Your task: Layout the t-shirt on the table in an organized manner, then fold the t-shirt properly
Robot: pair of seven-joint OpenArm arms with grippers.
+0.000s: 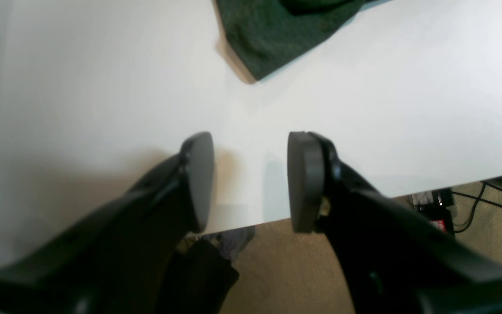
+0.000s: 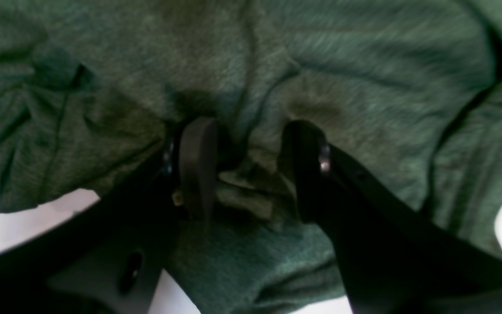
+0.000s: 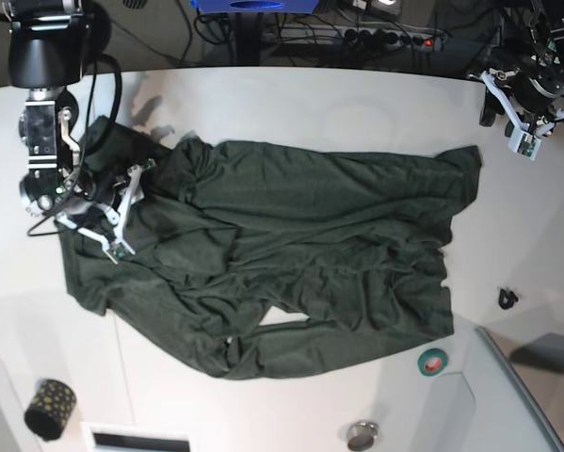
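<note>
My right gripper (image 2: 246, 170) is released, its jaws spread over a bunched ridge of the t-shirt (image 2: 364, 56), the cloth sitting loose between them. Beyond it, the dark green t-shirt (image 3: 300, 254) lies crumpled across the middle of the white table (image 3: 310, 104), with bare tabletop all around its edges. At the far corner my left gripper (image 1: 251, 181) hangs unclenched and empty above the table's edge, well apart from the nearest shirt corner (image 1: 273, 39).

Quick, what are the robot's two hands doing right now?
Left gripper: open, empty, above the table.
Right gripper: fingers apart over a bunched fold of the t-shirt, not clamping it.
</note>
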